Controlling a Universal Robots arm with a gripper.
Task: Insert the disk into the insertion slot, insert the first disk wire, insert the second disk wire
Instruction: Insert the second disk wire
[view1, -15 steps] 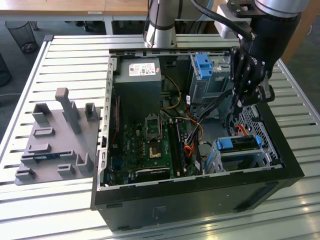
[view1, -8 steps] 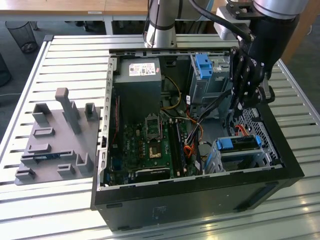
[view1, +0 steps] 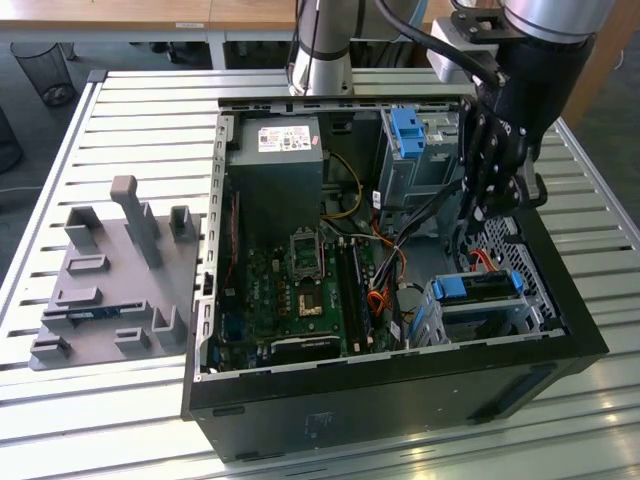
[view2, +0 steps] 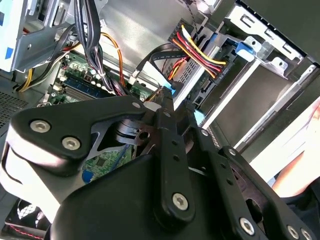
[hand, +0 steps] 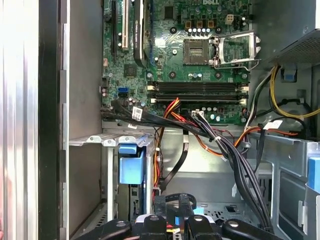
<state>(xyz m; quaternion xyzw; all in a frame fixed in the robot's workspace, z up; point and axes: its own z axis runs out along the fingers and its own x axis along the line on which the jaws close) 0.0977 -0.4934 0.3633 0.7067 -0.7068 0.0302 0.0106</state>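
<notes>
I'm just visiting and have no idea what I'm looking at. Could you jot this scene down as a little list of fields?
Setting: open computer case lying on a slatted metal table
Arm's tool: lowered inside the case, among the wires
Disk: seated in the insertion slot
Other blue bracket: on the taller cage
Beside case: grey fixture tray
Inside: green circuit board

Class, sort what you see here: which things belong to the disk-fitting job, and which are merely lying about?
Job in hand: claw; disk; insertion slot.
Lying about: grey fixture; taller cage; power supply; bin.
</notes>
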